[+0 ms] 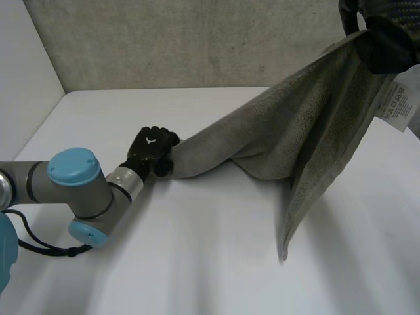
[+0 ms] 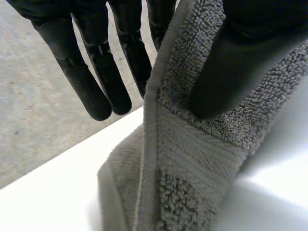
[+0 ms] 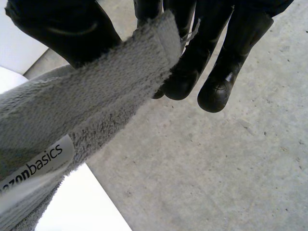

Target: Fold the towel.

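Head camera looks down from behind; both wrist cameras sit very close; all share the towel (image 1: 308, 125), seemingly the wall (image 1: 197, 39).

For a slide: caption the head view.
Left hand grips one end of the towel near the table; right hand holds the other high.

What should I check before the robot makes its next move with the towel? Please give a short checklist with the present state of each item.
1. Left hand holds the towel: ok. Its thumb pinches one end, low at the table.
2. Right hand holds the towel: ok. It pinches a corner near the label, raised high.
3. Towel spread flat between the hands: not ok. It sags, and one side hangs down doubled over.
4. Hanging tip free of the table: cannot tell.
5. Table under the towel free of other things: ok.
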